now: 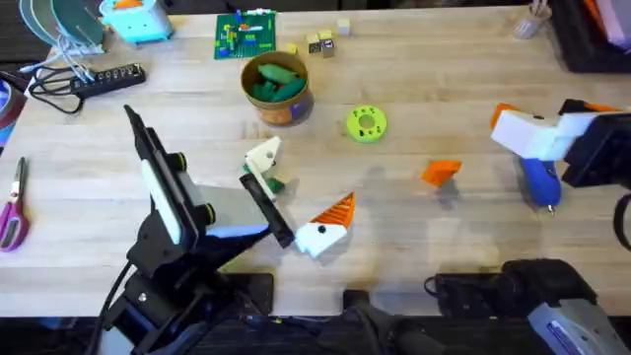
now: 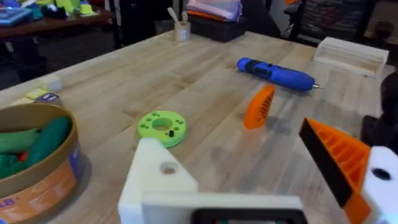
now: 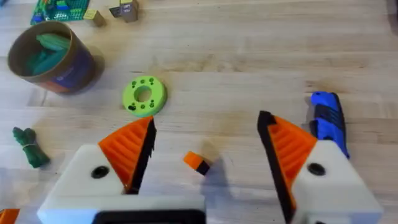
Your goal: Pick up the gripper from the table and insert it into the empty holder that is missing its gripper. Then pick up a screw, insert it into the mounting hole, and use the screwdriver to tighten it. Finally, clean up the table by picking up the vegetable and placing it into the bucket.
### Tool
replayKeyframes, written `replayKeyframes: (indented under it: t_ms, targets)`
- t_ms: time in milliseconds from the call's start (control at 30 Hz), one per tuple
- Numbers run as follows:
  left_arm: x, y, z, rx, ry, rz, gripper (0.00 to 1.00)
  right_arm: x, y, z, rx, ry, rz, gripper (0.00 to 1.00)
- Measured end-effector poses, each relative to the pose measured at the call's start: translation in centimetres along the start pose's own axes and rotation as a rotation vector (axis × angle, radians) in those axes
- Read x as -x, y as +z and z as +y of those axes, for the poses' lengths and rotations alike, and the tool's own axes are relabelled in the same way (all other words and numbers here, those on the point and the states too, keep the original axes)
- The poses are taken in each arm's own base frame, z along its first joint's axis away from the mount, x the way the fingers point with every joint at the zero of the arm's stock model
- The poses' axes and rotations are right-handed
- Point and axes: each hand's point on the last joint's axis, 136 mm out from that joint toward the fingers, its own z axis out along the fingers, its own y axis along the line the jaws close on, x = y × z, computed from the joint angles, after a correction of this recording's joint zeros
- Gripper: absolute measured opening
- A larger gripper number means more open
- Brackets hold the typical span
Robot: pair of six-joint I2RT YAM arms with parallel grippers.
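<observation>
Orange wedge gripper (image 1: 441, 172) lies free on table (image 1: 414, 59). Blue screwdriver (image 1: 540, 180) lies flat at right. Dark green vegetable (image 3: 28, 146) on tabletop; orange-sided bucket (image 1: 277, 89) upright, holding green pieces.

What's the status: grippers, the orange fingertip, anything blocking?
Right gripper open, above the gripper. Left gripper open, holding nothing. The gripper lies loose on the table. Screwdriver close by, not blocking.
</observation>
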Motion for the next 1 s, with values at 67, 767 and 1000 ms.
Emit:
replayKeyframes:
  t_ms: [67,767,1000]
  targets:
    - [0.0,0.0,-0.5,-0.027,-0.034,0.000,0.992,0.0,0.0,0.0,0.000,0.000,0.000,0.991]
    - [0.0,-0.3,-3.2,-0.186,-0.169,0.018,0.992,-5.7,0.6,2.2,0.149,-0.083,0.287,0.990]
    - [0.0,-0.3,-3.4,-0.199,-0.169,0.019,0.992,-9.4,2.9,2.5,0.186,-0.278,0.543,0.991]
